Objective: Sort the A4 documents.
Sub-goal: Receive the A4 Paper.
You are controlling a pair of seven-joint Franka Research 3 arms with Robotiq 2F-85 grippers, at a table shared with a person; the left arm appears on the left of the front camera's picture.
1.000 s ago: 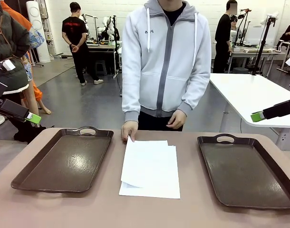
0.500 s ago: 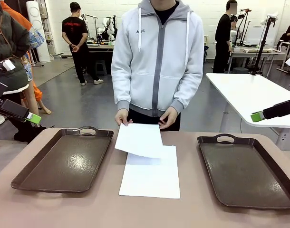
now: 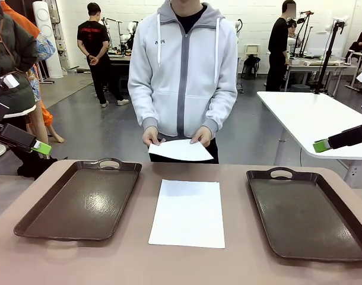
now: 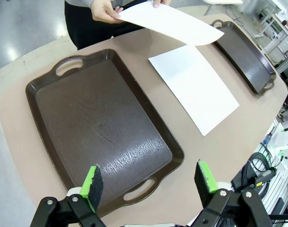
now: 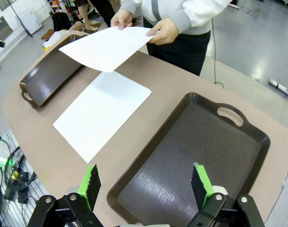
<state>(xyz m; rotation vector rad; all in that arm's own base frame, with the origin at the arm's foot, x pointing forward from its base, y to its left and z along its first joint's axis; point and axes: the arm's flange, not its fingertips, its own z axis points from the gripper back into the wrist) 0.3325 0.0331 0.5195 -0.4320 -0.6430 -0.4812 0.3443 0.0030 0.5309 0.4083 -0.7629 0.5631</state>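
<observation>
Front view: the person holds the first sheet level above the counter's far edge, probably offering it for sorting. The second sheet lies flat between the left tray and the right tray. The left end effector and the right end effector hang spread and empty over their trays, seemingly waiting.

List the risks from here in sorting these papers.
1. The flat sheet on the table shows no raised edge. The open left fingers may crumple it or just push it.
2. The person holds the second sheet above the far edge, so an arm reaching in could hit them.
3. The left tray has a raised rim that a dragged sheet could catch on.
</observation>
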